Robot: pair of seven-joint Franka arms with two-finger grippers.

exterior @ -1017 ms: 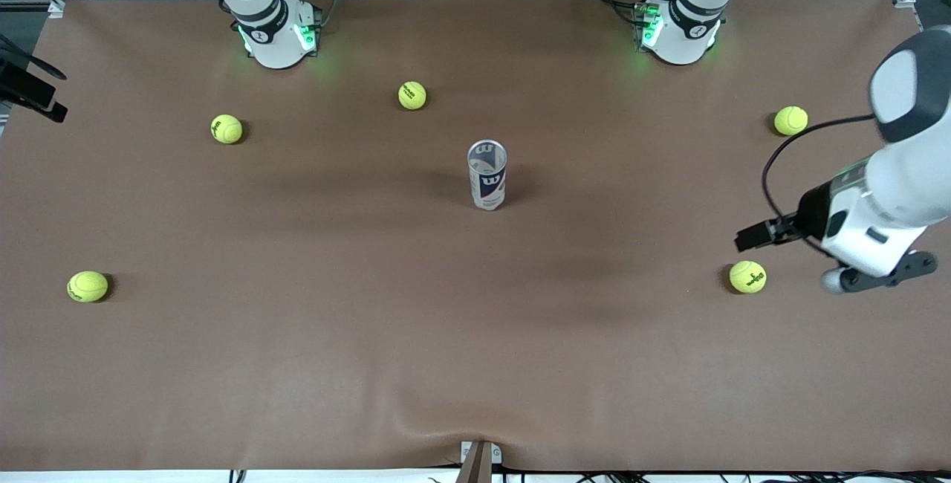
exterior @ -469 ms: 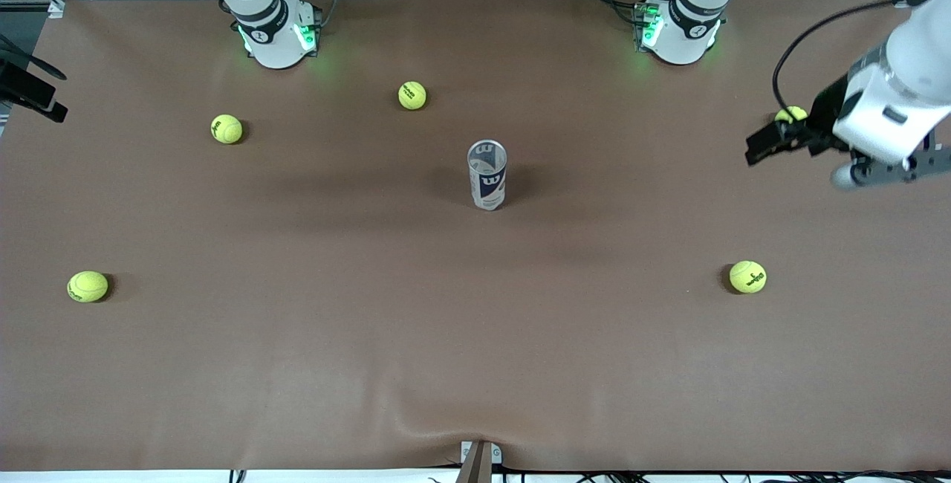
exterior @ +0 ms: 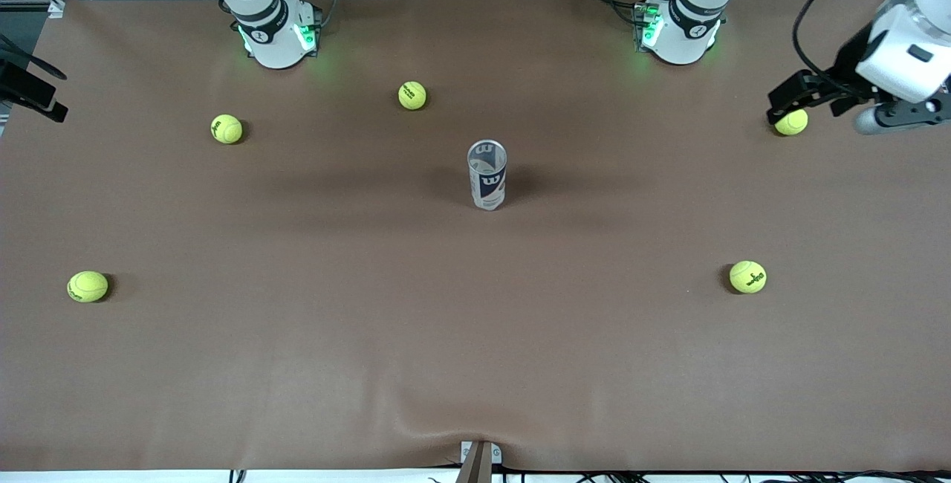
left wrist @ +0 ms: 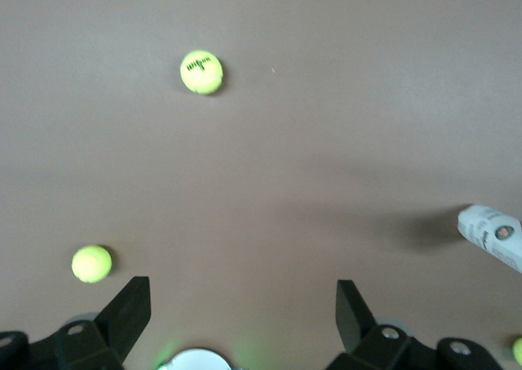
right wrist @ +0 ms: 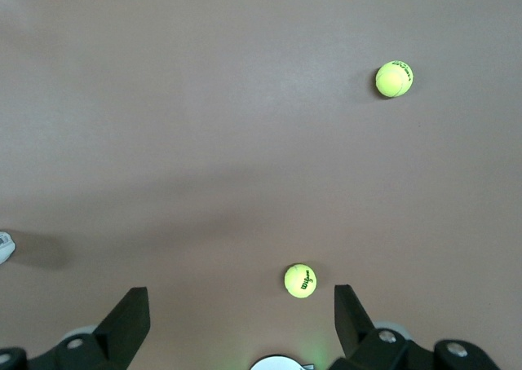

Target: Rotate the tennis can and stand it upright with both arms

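The tennis can (exterior: 487, 174) stands upright in the middle of the brown table, open mouth up, with the navy "W" label toward the front camera. Nothing touches it. Its edge shows in the left wrist view (left wrist: 492, 235) and as a sliver in the right wrist view (right wrist: 4, 248). My left gripper (exterior: 787, 96) hangs open and empty in the air over a tennis ball at the left arm's end of the table; its own view shows the jaws (left wrist: 242, 297) spread wide. My right gripper (right wrist: 241, 305) is open and empty, high above the table near the right arm's base, and at the left edge of the front view.
Several tennis balls lie scattered around the can: one (exterior: 412, 95) between the bases, one (exterior: 226, 128) and one (exterior: 88, 286) toward the right arm's end, one (exterior: 747, 276) and one (exterior: 790, 122) toward the left arm's end. My right gripper (exterior: 30, 89) juts in at the table's edge.
My left arm has swung away from the front camera, from over the nearer tennis ball to over the one nearer its base. The can and the right arm have not moved.
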